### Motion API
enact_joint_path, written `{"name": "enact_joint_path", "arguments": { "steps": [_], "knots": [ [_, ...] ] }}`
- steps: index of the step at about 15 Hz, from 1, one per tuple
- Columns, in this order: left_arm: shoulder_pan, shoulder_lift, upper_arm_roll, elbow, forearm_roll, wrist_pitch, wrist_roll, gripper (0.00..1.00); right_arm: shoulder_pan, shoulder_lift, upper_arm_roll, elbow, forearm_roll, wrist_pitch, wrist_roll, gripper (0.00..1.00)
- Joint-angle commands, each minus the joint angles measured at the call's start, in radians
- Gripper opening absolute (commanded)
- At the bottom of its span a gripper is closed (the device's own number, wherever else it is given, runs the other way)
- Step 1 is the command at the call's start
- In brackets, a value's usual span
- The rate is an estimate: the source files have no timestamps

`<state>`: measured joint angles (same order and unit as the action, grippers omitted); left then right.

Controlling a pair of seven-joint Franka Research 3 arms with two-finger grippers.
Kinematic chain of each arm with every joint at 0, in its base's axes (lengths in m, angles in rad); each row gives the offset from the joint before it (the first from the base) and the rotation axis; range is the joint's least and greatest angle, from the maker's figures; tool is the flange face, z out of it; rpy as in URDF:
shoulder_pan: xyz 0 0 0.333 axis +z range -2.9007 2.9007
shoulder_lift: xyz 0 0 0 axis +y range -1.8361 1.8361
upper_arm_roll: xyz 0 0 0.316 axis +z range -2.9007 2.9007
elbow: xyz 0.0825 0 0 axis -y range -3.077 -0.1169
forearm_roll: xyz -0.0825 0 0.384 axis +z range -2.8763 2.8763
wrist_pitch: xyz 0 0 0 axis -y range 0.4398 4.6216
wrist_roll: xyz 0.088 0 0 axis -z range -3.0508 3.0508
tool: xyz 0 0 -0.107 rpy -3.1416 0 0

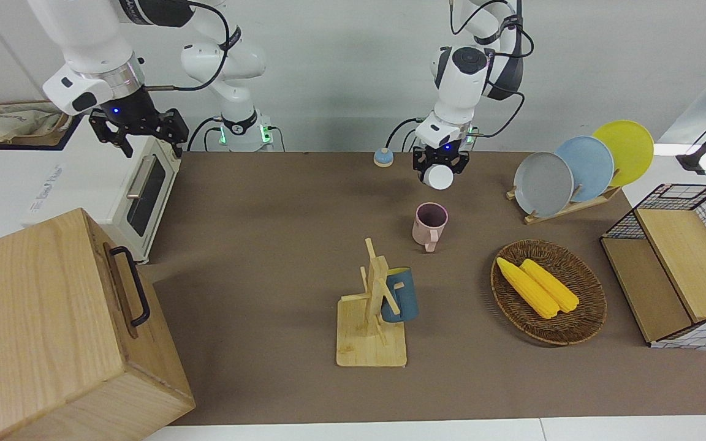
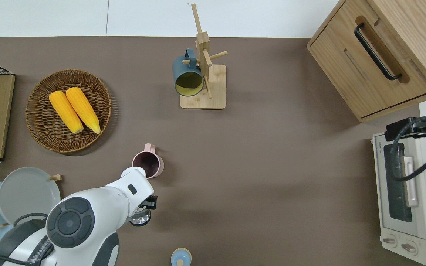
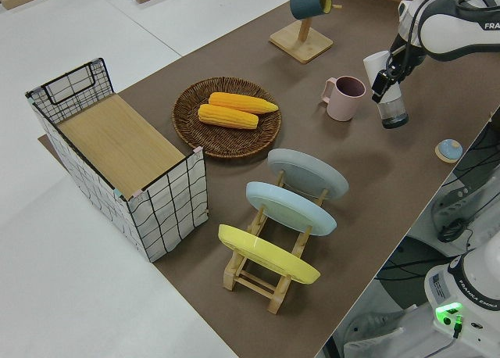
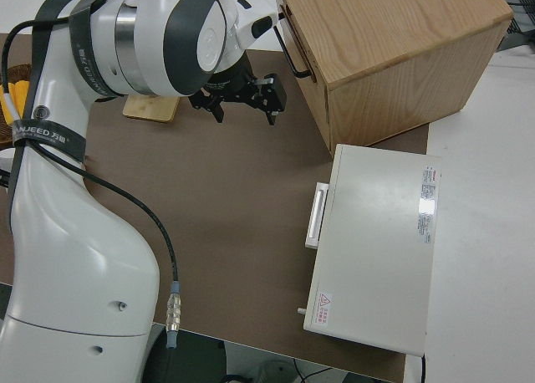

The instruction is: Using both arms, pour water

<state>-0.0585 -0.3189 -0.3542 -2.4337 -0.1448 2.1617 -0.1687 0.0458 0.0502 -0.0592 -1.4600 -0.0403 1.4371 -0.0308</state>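
My left gripper (image 1: 440, 163) (image 3: 388, 80) is shut on a clear bottle (image 3: 393, 108) with a white end (image 1: 438, 177). It holds the bottle in the air, leaning with the white end toward a pink mug (image 1: 430, 223) (image 2: 147, 164) (image 3: 344, 98). The mug stands upright on the brown mat with its handle pointing away from the robots. In the overhead view the bottle's clear end (image 2: 140, 218) shows under the arm, over the mat just nearer to the robots than the mug. My right arm is moving slowly, and its gripper (image 1: 141, 138) (image 4: 244, 107) is open and holds nothing.
A wooden mug tree (image 1: 370, 312) carries a blue mug (image 1: 401, 295). A wicker basket (image 1: 580, 331) holds two corn cobs. There is also a plate rack (image 1: 564, 168), a wire crate (image 1: 678, 257), a wooden cabinet (image 1: 53, 331), a toaster oven (image 1: 138, 190) and a small blue knob (image 1: 383, 157).
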Motion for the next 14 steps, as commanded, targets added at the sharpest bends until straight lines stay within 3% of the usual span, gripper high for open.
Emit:
{"name": "enact_joint_path", "arguments": {
  "steps": [1,2,4,14],
  "knots": [
    [0.002,0.020,0.006,0.028,0.001,-0.051,-0.003,0.00,-0.003,-0.023,0.016,-0.008,-0.001,0.000,-0.020,0.990],
    [0.005,0.030,0.006,0.041,0.001,-0.068,-0.003,0.00,-0.001,-0.021,0.016,0.015,-0.001,-0.001,-0.020,0.990],
    [0.008,0.056,0.011,0.060,0.001,-0.097,-0.006,0.00,-0.003,-0.015,0.018,0.024,-0.001,0.003,-0.017,0.990],
    [0.011,0.176,0.020,0.163,0.013,-0.183,-0.006,0.00,0.017,-0.016,0.029,0.024,0.000,-0.001,-0.020,0.990]
  ]
}}
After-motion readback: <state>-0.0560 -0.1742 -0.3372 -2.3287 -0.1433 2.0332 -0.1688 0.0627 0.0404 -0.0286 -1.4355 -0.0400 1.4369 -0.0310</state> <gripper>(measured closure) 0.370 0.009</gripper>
